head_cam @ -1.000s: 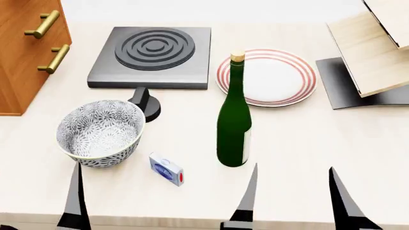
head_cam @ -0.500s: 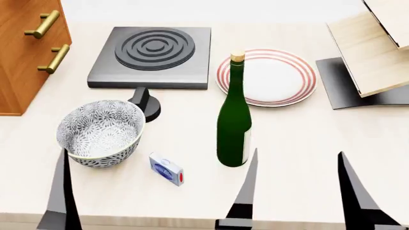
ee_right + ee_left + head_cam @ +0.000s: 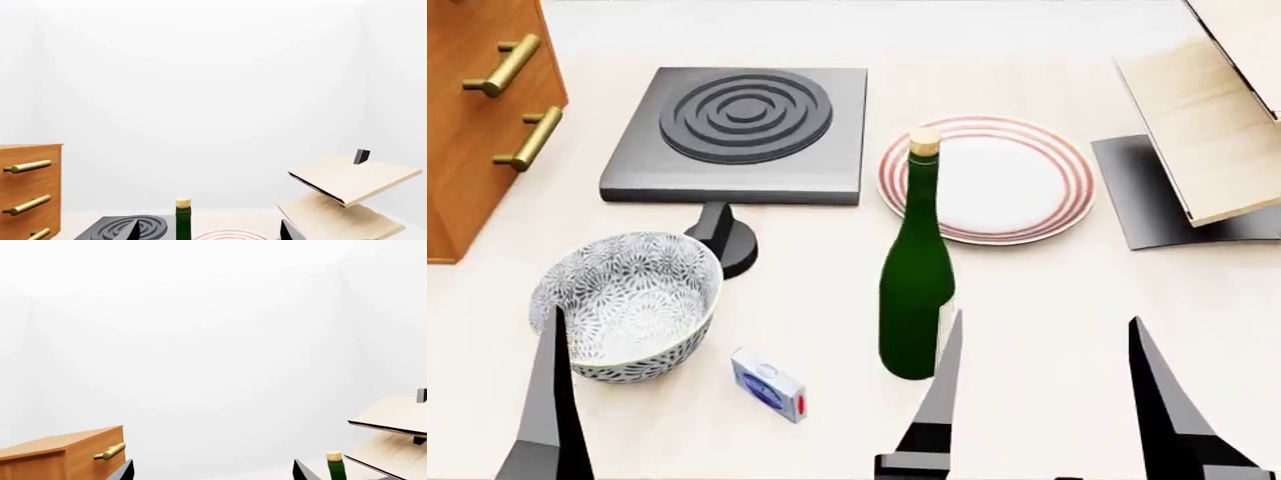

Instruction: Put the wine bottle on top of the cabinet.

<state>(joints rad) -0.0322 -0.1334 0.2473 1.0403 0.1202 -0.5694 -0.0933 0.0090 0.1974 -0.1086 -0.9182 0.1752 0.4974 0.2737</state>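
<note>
Wine bottle upright on the table, both grippers spread and empty.
Head view: wine bottle (image 3: 913, 275) stands beside the plate (image 3: 1014, 190), just ahead of the right gripper (image 3: 1048, 385); cabinet (image 3: 474, 120) far left. Left wrist view: left gripper (image 3: 212, 471) parted, holding nothing.

Bright, even simulator lighting, sharp focus throughout with no blur or edge distortion, faint soft shadows on the pale table (image 3: 1068, 300) — wrist views mostly washed-out white, nearly featureless background.
</note>
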